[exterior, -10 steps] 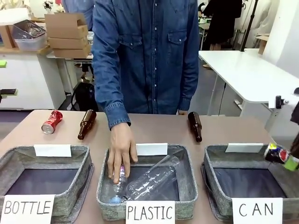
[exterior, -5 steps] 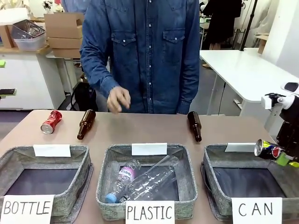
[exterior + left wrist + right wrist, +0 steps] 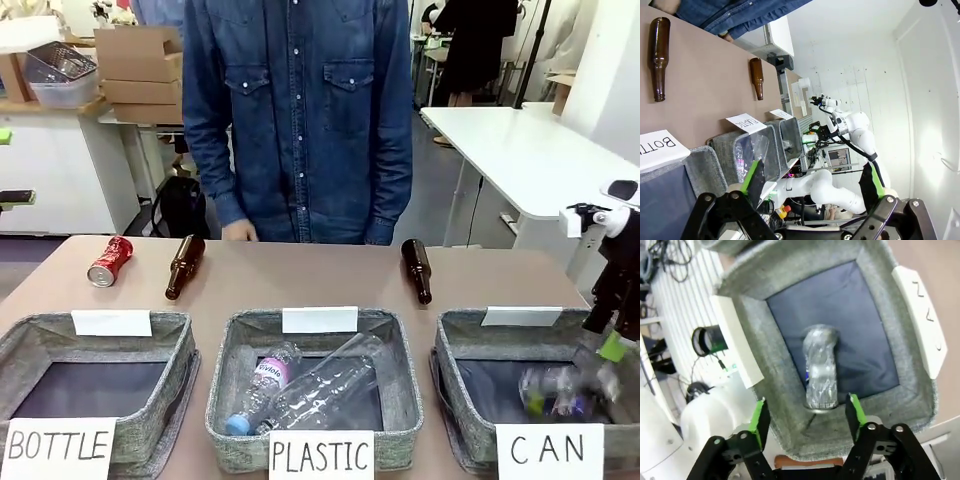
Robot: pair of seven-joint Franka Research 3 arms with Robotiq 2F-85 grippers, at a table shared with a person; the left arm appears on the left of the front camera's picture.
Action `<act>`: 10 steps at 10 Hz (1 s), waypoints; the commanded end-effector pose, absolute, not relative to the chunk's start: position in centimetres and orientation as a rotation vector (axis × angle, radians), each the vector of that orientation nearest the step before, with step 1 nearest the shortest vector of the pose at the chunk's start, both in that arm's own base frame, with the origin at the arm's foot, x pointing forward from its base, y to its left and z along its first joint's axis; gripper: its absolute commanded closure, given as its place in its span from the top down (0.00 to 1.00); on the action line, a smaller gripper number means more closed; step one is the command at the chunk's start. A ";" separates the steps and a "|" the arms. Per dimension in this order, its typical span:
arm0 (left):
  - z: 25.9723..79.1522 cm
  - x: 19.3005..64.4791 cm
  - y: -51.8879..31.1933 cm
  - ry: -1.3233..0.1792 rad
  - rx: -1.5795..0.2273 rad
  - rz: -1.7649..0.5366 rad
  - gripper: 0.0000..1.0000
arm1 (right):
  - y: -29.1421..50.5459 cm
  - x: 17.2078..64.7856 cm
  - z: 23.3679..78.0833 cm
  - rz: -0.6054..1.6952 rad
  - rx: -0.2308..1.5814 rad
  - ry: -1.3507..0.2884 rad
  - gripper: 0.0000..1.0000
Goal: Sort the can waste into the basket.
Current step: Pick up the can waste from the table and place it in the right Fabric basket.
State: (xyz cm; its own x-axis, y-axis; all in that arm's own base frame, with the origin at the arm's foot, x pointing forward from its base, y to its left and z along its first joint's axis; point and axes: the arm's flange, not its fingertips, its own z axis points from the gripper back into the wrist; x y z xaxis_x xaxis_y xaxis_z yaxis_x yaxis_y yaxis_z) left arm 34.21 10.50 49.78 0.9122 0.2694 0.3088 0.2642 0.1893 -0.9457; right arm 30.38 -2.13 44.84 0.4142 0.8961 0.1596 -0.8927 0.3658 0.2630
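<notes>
right gripper (image 3: 807, 412) is hovering spread over the CAN basket (image 3: 452, 370), letting the blurred dark can (image 3: 821, 367) land inside | red can (image 3: 110, 260) is lying unsorted near the worktop (image 3: 320, 275) far-left corner

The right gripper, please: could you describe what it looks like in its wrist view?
The right gripper has two black, jointed fingers with round silver bolts at the joints. Each finger carries a bright green pad on its outer side near the tip.
</notes>
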 end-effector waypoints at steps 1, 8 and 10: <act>49.9 34.3 10.5 -0.474 -1.409 -0.014 1.00 | -2.7 30.1 44.2 1.143 0.340 0.001 1.00; 49.9 34.3 10.5 -0.474 -1.409 -0.014 1.00 | 1.4 30.7 51.4 -0.491 1.694 -0.588 1.00; 49.9 34.3 10.5 -0.474 -1.409 -0.014 1.00 | -0.6 32.1 51.4 -0.980 1.736 -0.697 1.00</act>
